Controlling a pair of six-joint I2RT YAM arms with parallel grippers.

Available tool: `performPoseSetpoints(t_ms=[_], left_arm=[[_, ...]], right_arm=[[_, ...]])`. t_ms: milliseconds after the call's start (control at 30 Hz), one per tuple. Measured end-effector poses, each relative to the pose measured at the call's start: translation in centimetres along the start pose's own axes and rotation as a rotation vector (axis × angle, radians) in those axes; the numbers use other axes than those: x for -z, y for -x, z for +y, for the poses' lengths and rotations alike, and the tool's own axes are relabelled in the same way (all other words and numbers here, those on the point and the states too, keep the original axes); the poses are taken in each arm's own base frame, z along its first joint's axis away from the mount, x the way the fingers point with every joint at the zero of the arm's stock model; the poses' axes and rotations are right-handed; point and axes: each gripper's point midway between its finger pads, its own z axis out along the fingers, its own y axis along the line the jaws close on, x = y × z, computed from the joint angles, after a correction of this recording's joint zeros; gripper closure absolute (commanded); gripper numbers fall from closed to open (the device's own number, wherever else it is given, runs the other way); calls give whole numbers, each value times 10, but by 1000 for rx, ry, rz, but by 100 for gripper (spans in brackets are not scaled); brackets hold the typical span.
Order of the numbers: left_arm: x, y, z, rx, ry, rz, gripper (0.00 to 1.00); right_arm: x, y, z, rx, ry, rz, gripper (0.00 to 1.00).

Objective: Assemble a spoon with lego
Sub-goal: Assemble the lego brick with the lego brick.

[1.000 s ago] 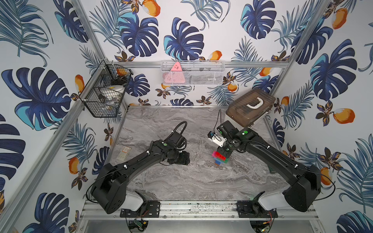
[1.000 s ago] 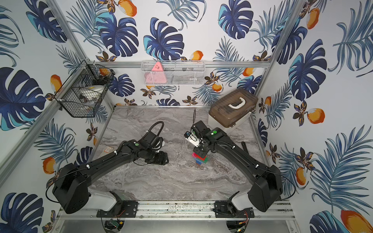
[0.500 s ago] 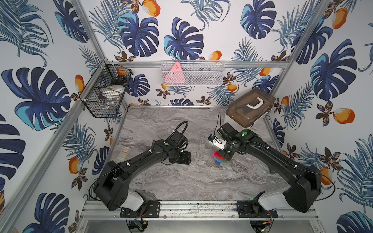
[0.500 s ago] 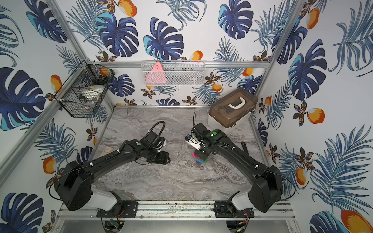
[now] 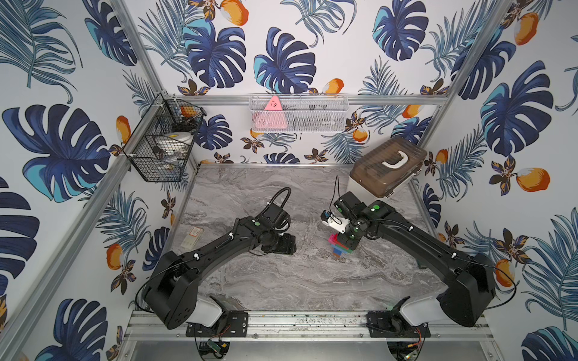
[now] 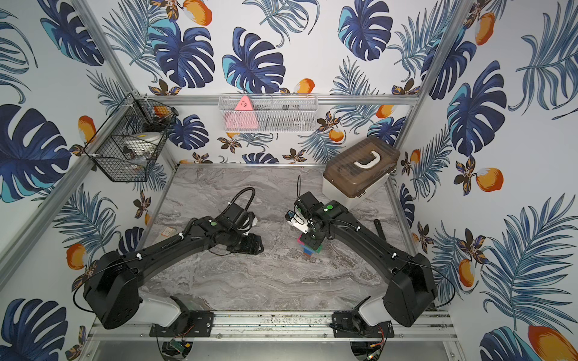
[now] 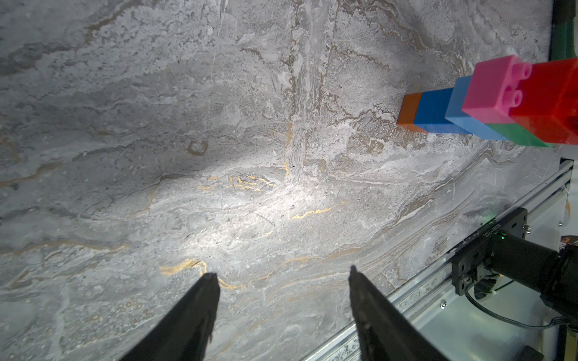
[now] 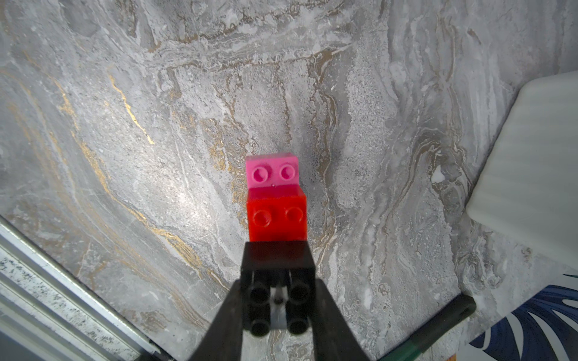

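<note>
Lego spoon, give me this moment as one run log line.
spoon: upright, orange end down | right gripper: shut on black brick | left gripper: open, empty, apart

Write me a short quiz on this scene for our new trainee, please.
1. True or false: the left gripper holds a brick.
2. Which brick does the right gripper clamp? A pink, B black, C orange.
3. Fill in: the spoon's end farthest from the right gripper is a ___ brick.
Key: 1 false, its jaws stand open and empty. 2 B, the black brick. 3 orange, the orange brick.
</note>
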Motion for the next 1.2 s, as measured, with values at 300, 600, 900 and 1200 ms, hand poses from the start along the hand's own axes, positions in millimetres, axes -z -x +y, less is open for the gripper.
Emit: performPoseSetpoints(t_ms=[300,600,900,1200], left_arm=[[1,0,0,0,3,-3,28],[2,-2,2,1,10,1,28],[3,-3,3,2,12,5,28],[3,-4,4,0,16,7,28]], right_arm=[[-4,3,-3,9,-22,-5,80],[-4,5,-2,13,-21,-9,80],[-2,5,1,18,-6,-7,81],[-2,5,2,17,-2,-5,81]])
